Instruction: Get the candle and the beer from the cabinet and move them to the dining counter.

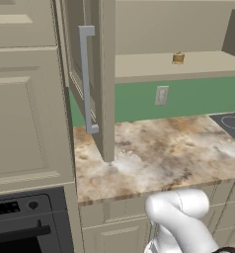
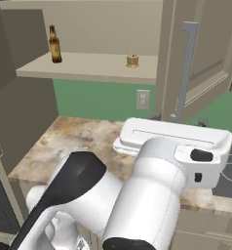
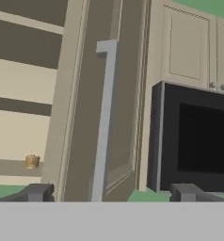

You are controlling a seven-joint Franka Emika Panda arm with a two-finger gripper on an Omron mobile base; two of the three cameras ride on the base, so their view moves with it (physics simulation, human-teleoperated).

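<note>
cabinet [image 2: 186,73] doors open. candle [image 2: 132,60] mid-shelf near front edge, beer [image 2: 54,45] at shelf's left end. your fingers [image 3: 113,192] spread wide, holding nothing. both items left to fetch.

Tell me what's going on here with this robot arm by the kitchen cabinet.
The robot arm faces the open cabinet above a marbled worktop. Its gripper is open and holds nothing, with a cabinet door and its grey bar handle just ahead. The beer and the candle both stand on the cabinet shelf, apart from each other, so neither has been fetched yet.
</note>
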